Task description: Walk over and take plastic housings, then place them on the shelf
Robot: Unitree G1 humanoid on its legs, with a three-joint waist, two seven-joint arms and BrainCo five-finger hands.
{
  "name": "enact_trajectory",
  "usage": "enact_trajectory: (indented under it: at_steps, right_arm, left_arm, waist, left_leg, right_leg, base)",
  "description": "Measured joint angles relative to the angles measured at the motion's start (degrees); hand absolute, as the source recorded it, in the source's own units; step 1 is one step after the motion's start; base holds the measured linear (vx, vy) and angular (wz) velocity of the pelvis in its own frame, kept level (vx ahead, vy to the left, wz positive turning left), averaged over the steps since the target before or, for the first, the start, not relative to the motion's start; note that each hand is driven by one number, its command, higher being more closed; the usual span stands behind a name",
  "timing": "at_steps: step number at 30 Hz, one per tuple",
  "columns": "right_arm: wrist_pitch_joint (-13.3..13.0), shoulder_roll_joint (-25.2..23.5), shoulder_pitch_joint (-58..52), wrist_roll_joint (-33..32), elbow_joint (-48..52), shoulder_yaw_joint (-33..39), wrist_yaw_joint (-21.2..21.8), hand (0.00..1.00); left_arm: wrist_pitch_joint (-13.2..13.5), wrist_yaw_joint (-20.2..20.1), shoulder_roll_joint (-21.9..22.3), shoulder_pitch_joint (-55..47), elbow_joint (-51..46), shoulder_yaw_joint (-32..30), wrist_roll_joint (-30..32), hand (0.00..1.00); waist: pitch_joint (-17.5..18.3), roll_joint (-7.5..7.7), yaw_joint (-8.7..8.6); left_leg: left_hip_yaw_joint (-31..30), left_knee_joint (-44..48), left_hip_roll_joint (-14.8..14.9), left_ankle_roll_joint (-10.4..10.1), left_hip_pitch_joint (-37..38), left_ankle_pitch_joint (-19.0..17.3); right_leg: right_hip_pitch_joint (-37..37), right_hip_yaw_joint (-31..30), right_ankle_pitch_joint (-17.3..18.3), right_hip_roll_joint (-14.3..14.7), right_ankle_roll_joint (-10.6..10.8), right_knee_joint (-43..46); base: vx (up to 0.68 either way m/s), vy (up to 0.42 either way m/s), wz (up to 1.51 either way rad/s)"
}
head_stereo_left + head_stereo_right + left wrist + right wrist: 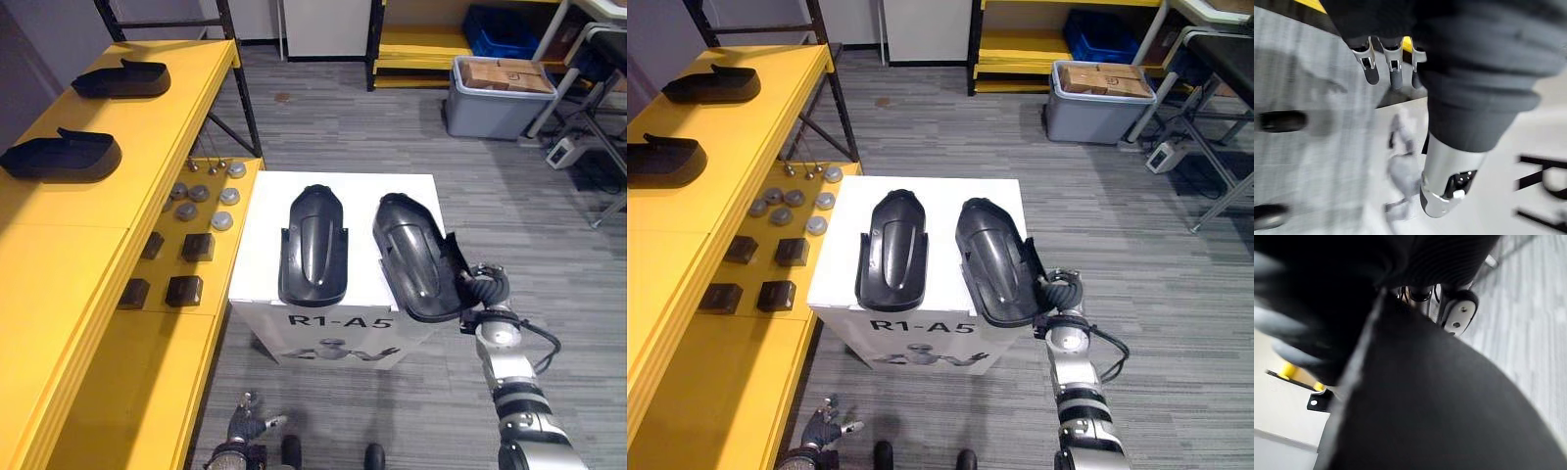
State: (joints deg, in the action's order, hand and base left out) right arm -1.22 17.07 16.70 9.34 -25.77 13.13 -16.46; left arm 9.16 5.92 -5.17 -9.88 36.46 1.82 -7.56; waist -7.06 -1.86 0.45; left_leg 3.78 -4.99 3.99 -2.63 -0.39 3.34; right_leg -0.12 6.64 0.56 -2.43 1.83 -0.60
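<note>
Two glossy black plastic housings sit on the white box. Right hand is at the right one's edge, fingers unreadable even in its wrist view. Left hand dangles low, fingers loose.

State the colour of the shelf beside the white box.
Yellow; the shelf shows best in the left eye view.

Black housings, white box, yellow shelf
</note>
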Motion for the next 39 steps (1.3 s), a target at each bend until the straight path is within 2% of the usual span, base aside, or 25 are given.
enact_trajectory:
  at_steps: [5,9,13,16,24,27,33,39]
  right_arm:
    - [-0.04,-0.67,-3.98,3.12,13.55,2.76,-1.68,1.0]
    - [-0.2,-4.32,-5.94,4.63,22.16,3.88,-2.84,1.0]
    - [-0.62,-7.89,-6.58,6.29,27.7,2.38,-2.84,1.0]
    - [-2.34,-9.67,-8.3,8.15,32.66,-2.71,-2.73,1.0]
    - [-3.91,-11.84,-8.52,14.43,35.51,-15.47,-1.55,1.0]
    - [-3.96,-13.31,-8.51,15.37,35.61,-18.34,-1.18,1.0]
    - [-3.88,-12.62,-8.48,16.04,35.67,-18.56,-1.71,1.0]
    - [-3.87,-9.73,-8.51,16.95,35.24,-19.07,-2.11,1.0]
  left_arm:
    - [0.44,0.24,0.36,-3.03,-14.04,-2.59,-0.06,0.0]
    - [1.34,0.74,1.53,-3.49,-25.14,-2.78,-2.07,0.0]
    - [2.58,0.86,3.7,-3.37,-34.27,-2.54,-3.69,0.0]
    - [3.45,0.91,4.17,-3.02,-39.78,-0.37,-4.67,0.0]
    - [3.62,1.17,4.46,4.56,-40.93,10.9,-6.0,0.0]
    - [3.62,1.46,4.51,6.41,-40.89,13.14,-6.99,0.0]
    - [3.51,3.48,3.54,8.15,-39.55,14.97,-10.17,0.0]
    - [2.84,5.14,0.85,9.54,-38.95,17.94,-11.53,0.0]
  waist:
    - [0.36,-0.22,-1.03]
    - [1.06,-0.36,-1.04]
    - [1.52,-0.6,-0.97]
    - [2.36,-1.01,-0.93]
    - [3.47,-1.02,-0.83]
    - [4.11,-1.02,-0.59]
    - [5.59,-1.01,-0.83]
    - [7.24,-0.99,-0.99]
  left_leg:
    - [-0.07,0.01,0.07,0.01,-0.02,0.0]
    - [-0.04,0.02,0.12,0.01,-0.01,0.0]
    - [-0.07,0.03,0.07,0.02,0.15,0.0]
    - [-0.17,0.03,0.08,0.02,0.35,0.0]
    - [0.07,0.01,0.12,0.03,1.56,-0.01]
    - [0.91,0.01,0.22,0.03,1.53,-0.01]
    - [1.06,0.01,0.16,0.04,1.45,0.01]
    - [1.11,0.01,0.22,0.03,1.41,0.01]
  right_leg:
    - [-0.05,-0.06,0.0,0.02,0.0,0.06]
    - [-0.04,-0.1,0.01,0.07,0.01,0.06]
    - [0.12,-0.04,0.02,0.0,0.03,0.09]
    - [0.35,0.05,0.04,0.0,0.04,0.11]
    - [1.2,-0.27,0.09,0.01,0.1,0.61]
    - [0.53,-1.19,0.08,0.1,0.09,1.0]
    - [0.3,-1.36,0.07,0.06,0.08,1.13]
    - [0.23,-1.41,0.04,0.11,0.05,1.13]
  base:
    - [0.0,0.0,0.0]
    - [0.0,0.0,0.0]
    - [0.0,0.0,0.0]
    - [0.0,0.0,0.0]
    - [-0.01,0.004,-0.01]
    - [-0.02,0.015,-0.12]
    - [0.0,0.003,-0.02]
    - [0.0,0.0,0.0]
